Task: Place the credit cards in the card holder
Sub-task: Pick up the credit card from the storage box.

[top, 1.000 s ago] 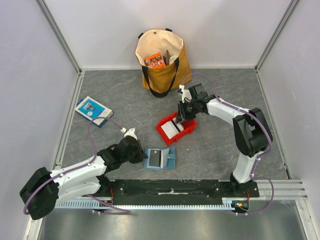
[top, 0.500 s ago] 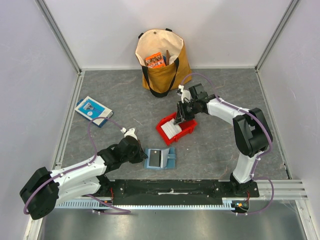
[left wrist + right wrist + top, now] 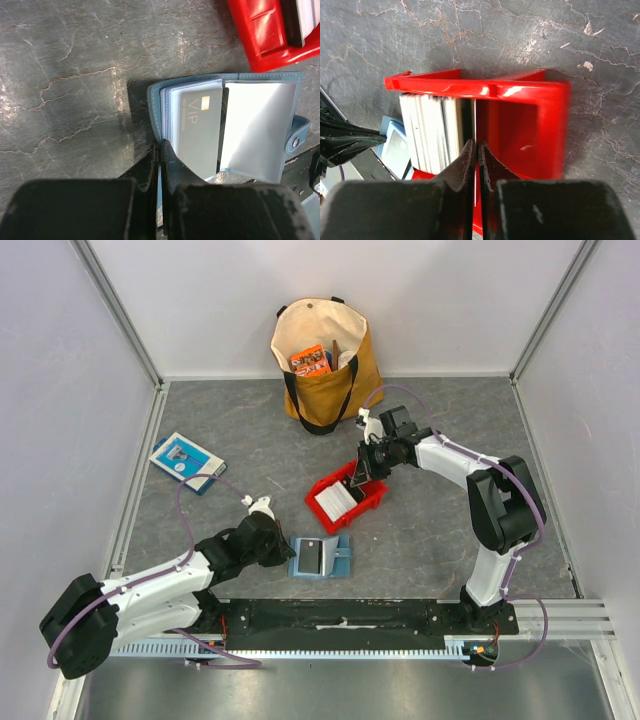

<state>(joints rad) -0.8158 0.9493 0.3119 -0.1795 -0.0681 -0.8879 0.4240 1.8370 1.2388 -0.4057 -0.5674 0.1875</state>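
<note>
Credit cards (image 3: 432, 132) stood stacked in red bin (image 3: 530, 92); my right pincer (image 3: 476, 145) just closed on the end card (image 3: 475, 120), nudging bin. Left pincer (image 3: 159, 146) clamped shut on open card holder (image 3: 154, 107) edge. Lift next.

Card (image 3: 475, 117) between jaws inside red bin (image 3: 540, 100)

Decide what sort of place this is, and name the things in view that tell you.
Most likely a robotics lab cell: two robot arms bolted to a grey table, plain white walls on metal rails, and staged props like the red bin and tote bag.
</note>
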